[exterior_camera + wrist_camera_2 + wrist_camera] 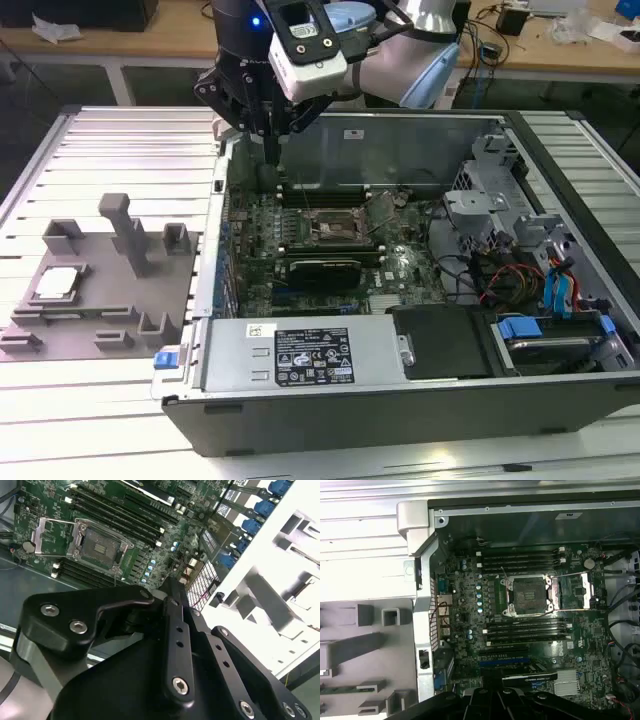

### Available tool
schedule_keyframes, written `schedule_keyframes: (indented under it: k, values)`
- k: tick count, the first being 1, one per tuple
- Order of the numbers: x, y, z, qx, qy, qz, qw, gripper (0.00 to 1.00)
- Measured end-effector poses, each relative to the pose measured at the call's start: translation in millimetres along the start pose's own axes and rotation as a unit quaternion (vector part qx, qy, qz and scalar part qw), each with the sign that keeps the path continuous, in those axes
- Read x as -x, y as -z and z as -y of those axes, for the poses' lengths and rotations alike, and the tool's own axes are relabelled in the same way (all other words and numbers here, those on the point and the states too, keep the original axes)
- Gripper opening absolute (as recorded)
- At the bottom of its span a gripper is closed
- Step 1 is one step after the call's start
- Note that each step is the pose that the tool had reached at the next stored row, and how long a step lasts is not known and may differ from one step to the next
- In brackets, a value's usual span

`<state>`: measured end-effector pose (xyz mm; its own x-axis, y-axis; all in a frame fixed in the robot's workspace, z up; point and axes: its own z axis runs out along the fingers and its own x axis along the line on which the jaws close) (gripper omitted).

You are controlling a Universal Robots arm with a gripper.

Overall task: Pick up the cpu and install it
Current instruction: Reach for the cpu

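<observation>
Exterior view: the cpu [57,283] lies flat, silvery top up, in a recess at the middle of the left side of the grey moulded tray [110,312], on the exterior view's left. The chip is square, so no long axis governs the approach; its 4 sides run roughly parallel to the tray's edges. The tray sits on the slatted metal surface [120,140], just beside the open computer case [350,410].

The gripper [270,152] of the 1 arm hangs tip-down over the far corner of the case, above the edge of the motherboard [300,270]. Its fingers are drawn together into a single narrow tip with nothing between them.

Governing relation: the cpu lies well apart from the fingers, toward the exterior view's left and nearer the camera, with the case wall and the tray's upright posts [125,230] between them.

First wrist view: the socket [527,596] stands empty, its metal frame swung open beside it. Judgement: the pick-up is not yet made.
</observation>
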<state>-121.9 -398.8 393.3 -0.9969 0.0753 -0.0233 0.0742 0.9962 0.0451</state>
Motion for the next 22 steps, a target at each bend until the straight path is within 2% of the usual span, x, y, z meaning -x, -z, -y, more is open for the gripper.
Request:
schedule_keyframes:
  k: [10, 15, 22]
  values:
    - [-1.8, 0.1, 0.1, 0.0000, 0.000, 0.0000, 1.0000, 0.11]
    - [-11.4, 0.3, 0.9, -0.0001, 0.000, 0.0000, 1.0000, 0.11]
    - [-19.7, 0.5, 1.5, 0.0000, 0.000, 0.0000, 1.0000, 0.11]
